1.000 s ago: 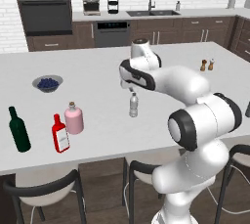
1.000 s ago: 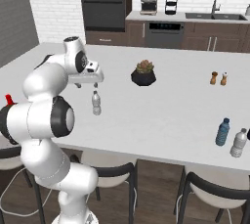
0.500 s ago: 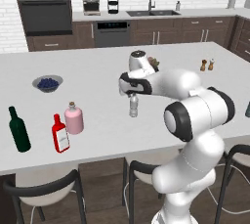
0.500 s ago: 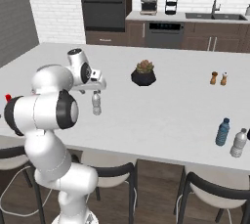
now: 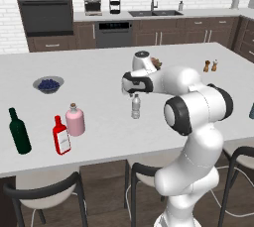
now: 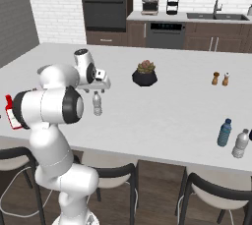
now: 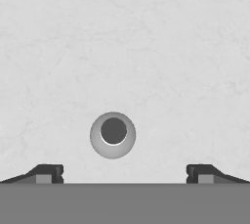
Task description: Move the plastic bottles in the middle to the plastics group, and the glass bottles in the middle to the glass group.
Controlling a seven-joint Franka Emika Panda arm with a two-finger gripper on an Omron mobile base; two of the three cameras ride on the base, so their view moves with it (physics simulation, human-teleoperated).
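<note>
A small clear plastic bottle point(image 5: 136, 107) point(image 6: 97, 104) stands upright in the middle of the white island. My gripper point(image 5: 134, 92) point(image 6: 99, 88) hangs straight above it, pointing down and open. In the hand view the bottle's cap point(image 7: 113, 134) shows from above, between and just ahead of the wide-apart fingertips point(image 7: 49, 173), with the gripper point(image 7: 125, 175) touching nothing. At the left front stand the flat red bottle point(image 5: 61, 136), the squat pink bottle point(image 5: 75, 120) and the dark green wine bottle point(image 5: 19, 132). At the right front stand a blue-tinted bottle point(image 6: 224, 132) and another clear bottle point(image 6: 240, 143).
A bowl of blueberries point(image 5: 48, 84) sits at the island's left. A potted succulent point(image 6: 144, 73) stands behind the gripper, and two small shakers point(image 6: 221, 78) are further right. Stools line the near edge.
The hand has come down a little over the clear bottle, ending just above its cap. The bottles have not moved.
</note>
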